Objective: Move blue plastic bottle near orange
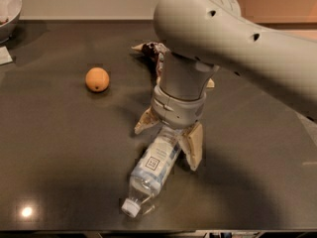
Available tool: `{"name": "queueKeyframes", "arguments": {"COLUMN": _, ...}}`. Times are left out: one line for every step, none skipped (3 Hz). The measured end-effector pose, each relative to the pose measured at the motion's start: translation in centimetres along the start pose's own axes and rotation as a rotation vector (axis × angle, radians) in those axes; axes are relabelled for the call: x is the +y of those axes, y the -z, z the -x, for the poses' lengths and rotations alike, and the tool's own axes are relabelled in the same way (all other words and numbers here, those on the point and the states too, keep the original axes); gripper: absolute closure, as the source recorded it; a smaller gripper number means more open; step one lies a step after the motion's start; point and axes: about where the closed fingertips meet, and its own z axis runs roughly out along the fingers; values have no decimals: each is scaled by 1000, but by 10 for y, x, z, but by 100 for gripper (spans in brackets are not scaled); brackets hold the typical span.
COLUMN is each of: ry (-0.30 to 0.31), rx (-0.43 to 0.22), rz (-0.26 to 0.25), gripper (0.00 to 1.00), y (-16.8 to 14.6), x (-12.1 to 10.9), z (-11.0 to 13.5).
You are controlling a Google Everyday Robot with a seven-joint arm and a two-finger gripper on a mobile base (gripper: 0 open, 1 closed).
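The blue plastic bottle (151, 171) lies on its side on the dark table (59, 148), white cap toward the front edge, label with a small dark square logo facing up. My gripper (168, 140) hangs open over the bottle's far end, one tan finger (146, 120) to the left of it and the other (193, 144) to the right. The fingers straddle the bottle and are starting to close on it. The orange (97, 79) sits apart at the left middle of the table, well left of and beyond the bottle.
A brown-and-cream chip bag (151, 53) lies behind the arm, partly hidden by it. A grey bowl (7, 9) stands at the back left corner. The table's front edge runs just below the bottle cap.
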Motion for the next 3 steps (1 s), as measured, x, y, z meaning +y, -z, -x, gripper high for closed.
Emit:
{"name": "queueKeyframes", "arguments": {"ry": -15, "rx": -5, "rz": 5, "gripper": 42, "y": -2, "x": 0, "z": 0}}
{"name": "queueKeyframes", "arguments": {"ry": -67, "rx": -9, "rz": -9, "gripper": 65, "y": 9, "x": -10, "z": -6}}
{"name": "queueKeyframes", "arguments": {"ry": -153, "rx": -15, "rz": -40, "gripper": 88, "y": 25, "x": -34, "z": -14}}
